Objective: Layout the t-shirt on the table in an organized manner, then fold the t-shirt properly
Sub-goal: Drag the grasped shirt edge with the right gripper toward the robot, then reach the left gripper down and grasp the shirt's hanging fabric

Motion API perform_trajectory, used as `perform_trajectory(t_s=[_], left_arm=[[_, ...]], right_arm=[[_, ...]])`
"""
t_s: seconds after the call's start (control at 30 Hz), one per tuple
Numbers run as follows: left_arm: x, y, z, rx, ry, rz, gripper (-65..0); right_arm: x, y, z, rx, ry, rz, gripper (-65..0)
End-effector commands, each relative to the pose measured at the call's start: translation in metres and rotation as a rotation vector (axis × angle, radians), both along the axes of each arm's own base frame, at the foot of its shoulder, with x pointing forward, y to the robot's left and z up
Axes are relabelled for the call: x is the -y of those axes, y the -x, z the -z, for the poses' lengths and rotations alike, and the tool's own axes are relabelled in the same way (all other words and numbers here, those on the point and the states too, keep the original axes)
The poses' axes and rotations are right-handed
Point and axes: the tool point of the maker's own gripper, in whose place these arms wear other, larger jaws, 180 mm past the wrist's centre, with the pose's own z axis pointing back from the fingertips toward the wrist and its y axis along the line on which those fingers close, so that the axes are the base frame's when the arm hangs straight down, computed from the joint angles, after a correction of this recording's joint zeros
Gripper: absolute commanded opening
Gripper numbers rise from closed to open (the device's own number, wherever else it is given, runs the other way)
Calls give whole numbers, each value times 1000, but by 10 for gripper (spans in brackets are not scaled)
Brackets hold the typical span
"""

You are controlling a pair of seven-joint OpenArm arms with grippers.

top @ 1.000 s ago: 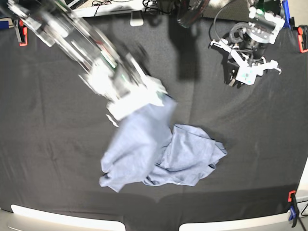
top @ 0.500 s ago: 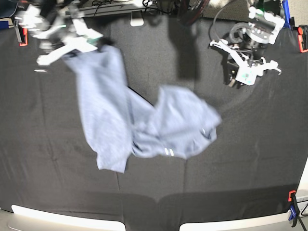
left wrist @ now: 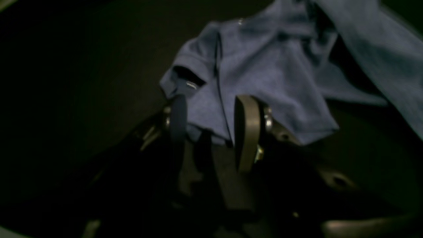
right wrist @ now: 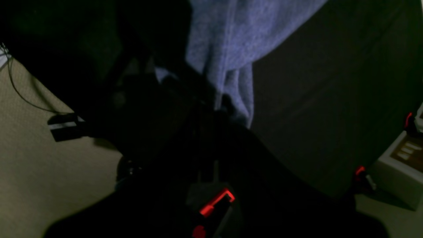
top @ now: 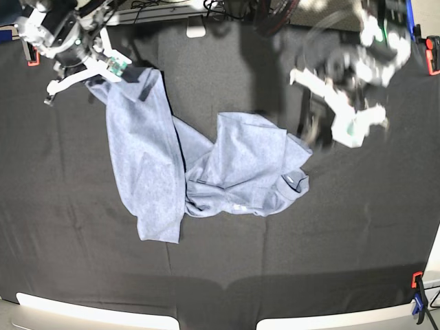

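The light blue-grey t-shirt (top: 234,165) lies partly spread and rumpled on the black-draped table (top: 69,220). One long part runs up to the far left corner. There my right gripper (top: 98,81) is shut on the shirt's edge; in the right wrist view the fabric (right wrist: 224,49) hangs from the dark gripper (right wrist: 214,102). My left gripper (top: 347,130) is blurred, open and empty, right of the shirt and apart from it. In the left wrist view its fingers (left wrist: 246,132) stand apart, with a sleeve of the shirt (left wrist: 264,66) just beyond.
Orange clamps hold the cloth at the left edge (top: 31,51), at the right edge (top: 433,55) and at the front right corner (top: 417,285). Cables and a white object (top: 196,29) lie past the far edge. White boards (top: 89,316) run along the front edge.
My right gripper has dragged the shirt's edge up to the far left, stretching the shirt out; the fabric has settled flatter. My left arm has begun moving down-left towards the shirt.
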Motion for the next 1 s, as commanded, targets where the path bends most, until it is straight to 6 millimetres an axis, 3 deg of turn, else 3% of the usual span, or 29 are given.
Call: perform_trajectory(t_s=[0.0, 0.07, 0.37, 0.63, 0.73, 0.83, 0.9, 0.97], left_arm=[[0, -8, -5, 26, 18, -2, -430], [4, -16, 3, 12, 19, 16, -430], [60, -51, 21, -17, 52, 116, -430], [47, -86, 42, -58, -7, 12, -430], [45, -86, 58, -105, -12, 11, -430], [57, -78, 63, -131, 0, 89, -432], [66, -73, 59, -128, 24, 142, -469], [69, -74, 53, -116, 44, 153, -576]], right_arm=[[1, -4, -7, 27, 9, -7, -650], [-1, -4, -6, 28, 0, -2, -650], [-9, -2, -3, 28, -35, 28, -650], [-11, -1, -3, 28, -47, 37, -650], [-11, -1, -3, 28, -48, 37, -650], [-11, -1, -3, 29, -48, 37, -650], [-12, -1, -3, 30, -50, 36, -650], [-12, -2, -3, 30, -50, 35, -650]])
